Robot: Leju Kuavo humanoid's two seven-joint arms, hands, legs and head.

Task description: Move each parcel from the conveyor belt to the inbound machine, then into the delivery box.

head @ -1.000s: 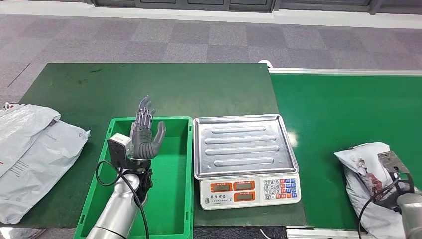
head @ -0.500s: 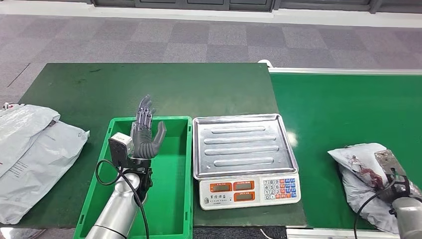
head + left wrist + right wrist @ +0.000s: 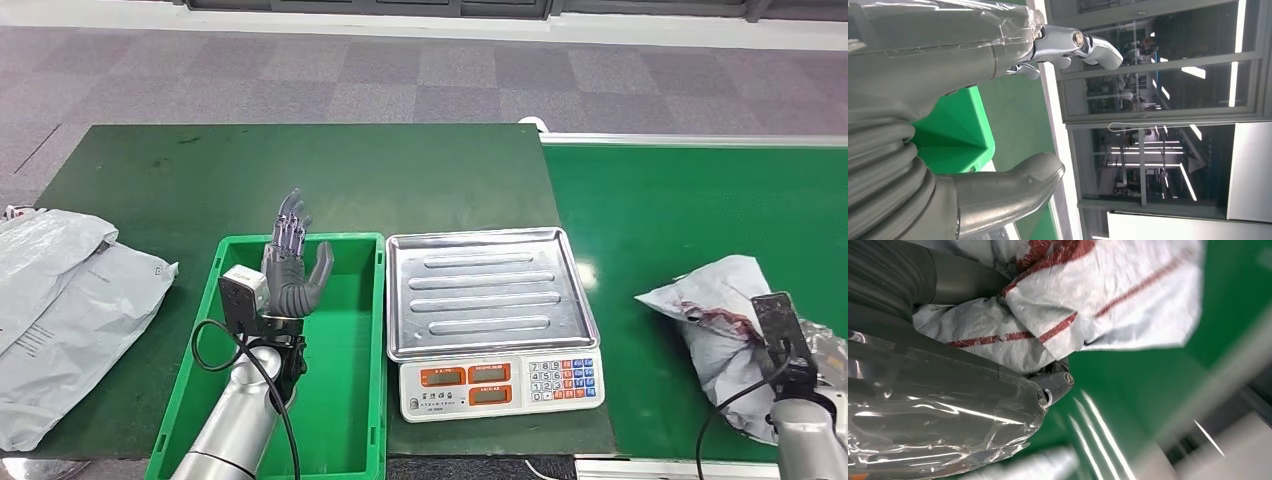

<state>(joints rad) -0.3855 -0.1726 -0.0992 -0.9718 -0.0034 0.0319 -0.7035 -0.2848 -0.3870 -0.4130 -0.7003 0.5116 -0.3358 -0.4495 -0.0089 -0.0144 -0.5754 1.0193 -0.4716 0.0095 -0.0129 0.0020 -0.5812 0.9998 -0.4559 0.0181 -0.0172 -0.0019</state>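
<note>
Parcel [image 3: 715, 310]: white bag with red printing, wording unreadable to us; it is held up above the green conveyor belt [image 3: 660, 210], right of the scale [image 3: 490, 305]. Our right hand [image 3: 973, 335] grips it, thumb and fingers wrapped in its folds. Our left hand [image 3: 292, 262] stands upright above the green box [image 3: 350, 380], fingers spread wide, holding nothing. Grey bags [image 3: 60, 300] lie left.

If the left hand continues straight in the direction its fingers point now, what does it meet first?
Probably nothing close. The left hand is raised above the green box, fingers apart, pointing up and away. The left wrist view shows only open space before distant windows. Depth is uncertain.
</note>
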